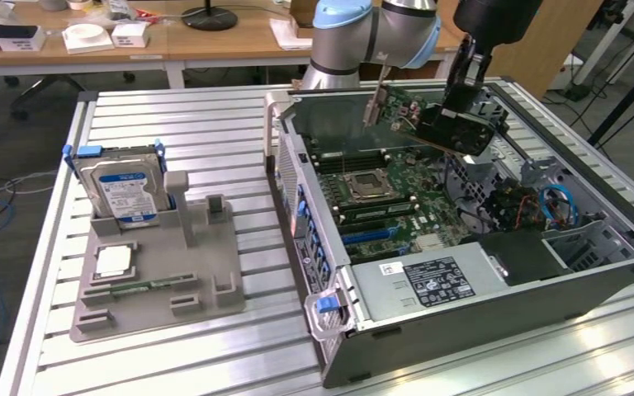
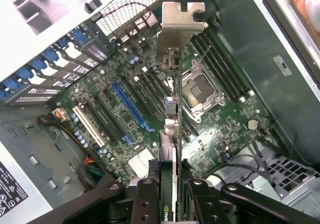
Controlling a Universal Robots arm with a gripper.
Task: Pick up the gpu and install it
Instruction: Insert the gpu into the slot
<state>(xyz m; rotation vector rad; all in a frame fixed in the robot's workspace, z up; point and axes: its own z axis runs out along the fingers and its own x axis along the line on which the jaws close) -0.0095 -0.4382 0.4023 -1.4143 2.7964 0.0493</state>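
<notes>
The gpu (image 1: 425, 122), a green card with a black cooler block and a silver end bracket, hangs tilted in the air above the open computer case (image 1: 328, 330). My gripper (image 1: 457, 111) comes down from above and is shut on the card's black cooler. In the wrist view the gpu (image 2: 172, 134) appears edge-on, its silver bracket (image 2: 181, 23) pointing away from me. The gripper (image 2: 170, 196) clamps it with a black finger (image 2: 145, 199) on either side. Below the card lies the motherboard (image 2: 115, 134) with its long blue slot (image 2: 131, 106) and the processor socket (image 2: 197, 88).
The case's walls surround the motherboard, with a power supply (image 1: 428, 280) at its near end and cables (image 1: 554, 206) toward the exterior view's right. On the exterior view's left a grey fixture (image 1: 207, 272) holds a hard drive (image 1: 125, 186), a chip (image 1: 113, 262) and a memory stick (image 1: 146, 286).
</notes>
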